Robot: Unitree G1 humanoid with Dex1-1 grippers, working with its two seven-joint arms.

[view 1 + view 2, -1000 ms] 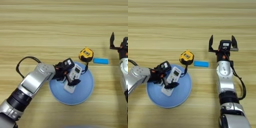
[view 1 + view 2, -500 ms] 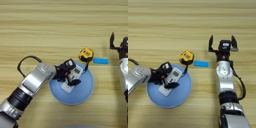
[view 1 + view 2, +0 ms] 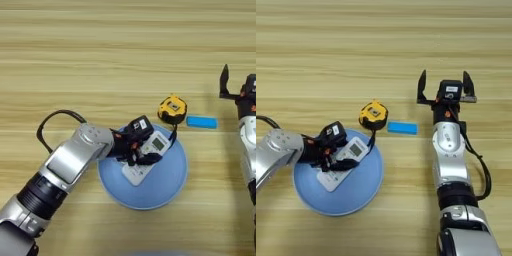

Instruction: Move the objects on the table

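Lying on the blue plate (image 3: 167,187), white remote (image 3: 145,158), left hand (image 3: 141,153) still closing on it; right hand (image 3: 445,87) spread, idle.

Colours on the streaked light-brown table (image 3: 100,55)

Blue plate (image 3: 165,187); white remote control (image 3: 146,159), grey screen; yellow-black tape measure (image 3: 172,110); bright blue bar (image 3: 202,122); silver arms, black grippers.

White remote control (image 3: 343,161) on blue plate (image 3: 358,195), left gripper (image 3: 336,161) closing around it, right gripper (image 3: 445,86) spread apart
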